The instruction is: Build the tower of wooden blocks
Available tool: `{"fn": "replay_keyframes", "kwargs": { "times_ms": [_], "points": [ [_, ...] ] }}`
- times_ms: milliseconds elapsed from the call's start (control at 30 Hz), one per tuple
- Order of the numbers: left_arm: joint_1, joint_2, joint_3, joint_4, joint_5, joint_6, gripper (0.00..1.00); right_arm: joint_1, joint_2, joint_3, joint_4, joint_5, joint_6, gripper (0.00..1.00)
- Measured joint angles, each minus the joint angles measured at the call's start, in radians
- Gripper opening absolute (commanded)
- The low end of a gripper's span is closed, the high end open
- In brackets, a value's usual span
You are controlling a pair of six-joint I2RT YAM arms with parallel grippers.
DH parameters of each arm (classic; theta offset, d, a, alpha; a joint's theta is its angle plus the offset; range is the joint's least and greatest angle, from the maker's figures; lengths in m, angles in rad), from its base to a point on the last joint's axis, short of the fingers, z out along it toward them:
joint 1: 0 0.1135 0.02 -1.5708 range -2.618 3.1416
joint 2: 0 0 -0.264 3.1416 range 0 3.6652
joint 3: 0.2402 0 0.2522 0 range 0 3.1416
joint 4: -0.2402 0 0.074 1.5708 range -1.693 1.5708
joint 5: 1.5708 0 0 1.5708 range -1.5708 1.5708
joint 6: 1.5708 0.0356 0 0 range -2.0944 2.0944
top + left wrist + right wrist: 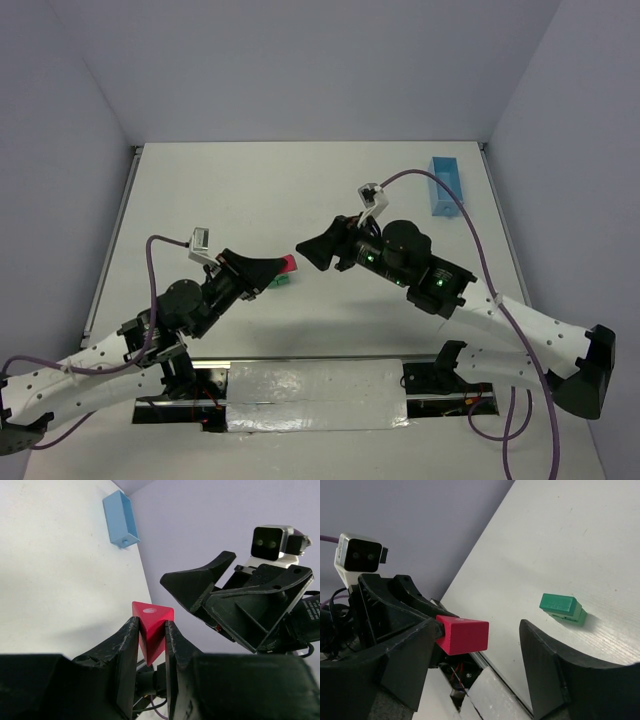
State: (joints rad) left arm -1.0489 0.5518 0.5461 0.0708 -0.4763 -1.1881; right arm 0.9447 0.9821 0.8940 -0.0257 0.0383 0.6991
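left fingers [125, 650] clamp the red triangular block [152, 630], its long axis along them, triangular end outward; right fingers [555, 670] spread apart nearby; green blocks [563, 609] lie on the worktop [580, 540].

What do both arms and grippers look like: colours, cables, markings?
Both arms match: white perforated lower links on the left arm and right arm, black joint housings above. The left gripper and right gripper have broad matte-black wedge fingers. Each wrist carries a small white camera box fed by a purple cable. Green lights glow on the right arm's joints.
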Motion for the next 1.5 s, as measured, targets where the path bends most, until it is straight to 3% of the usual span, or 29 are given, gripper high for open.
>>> {"fn": "replay_keyframes", "kwargs": {
  "times_ms": [133, 267, 333, 400, 467, 633, 733, 1000, 1500],
  "points": [
    [0.013, 0.016, 0.002, -0.012, 0.008, -0.021, 0.0, 0.0, 0.017, 0.002, 0.013, -0.063, -0.054, 0.71],
    [0.02, 0.02, 0.002, -0.031, 0.027, -0.044, 0.0, 0.0, -0.003, -0.007, 0.057, -0.196, -0.28, 0.7],
    [0.02, 0.013, 0.002, -0.046, 0.032, -0.052, 0.0, -0.006, -0.038, -0.022, 0.071, -0.253, -0.404, 0.74],
    [0.02, 0.0, 0.002, -0.056, 0.032, -0.062, 0.0, -0.019, -0.067, -0.025, 0.084, -0.359, -0.525, 0.88],
    [0.02, -0.011, 0.005, -0.077, 0.032, -0.081, 0.0, -0.027, -0.082, -0.034, 0.105, -0.457, -0.66, 0.9],
    [0.021, -0.02, 0.042, -0.16, 0.035, -0.13, 0.0, -0.059, -0.055, -0.07, 0.135, -0.645, -0.945, 0.86],
    [0.021, -0.036, 0.049, -0.189, 0.036, -0.152, 0.0, -0.092, 0.049, 0.0, 0.102, -0.739, -1.049, 0.73],
    [0.021, -0.061, 0.077, -0.259, 0.035, -0.155, 0.0, -0.1, 0.207, 0.137, 0.041, -0.883, -1.208, 0.51],
    [0.021, -0.077, 0.081, -0.311, 0.032, -0.151, 0.0, -0.1, 0.317, 0.207, -0.029, -1.013, -1.254, 0.53]
  ]
}}
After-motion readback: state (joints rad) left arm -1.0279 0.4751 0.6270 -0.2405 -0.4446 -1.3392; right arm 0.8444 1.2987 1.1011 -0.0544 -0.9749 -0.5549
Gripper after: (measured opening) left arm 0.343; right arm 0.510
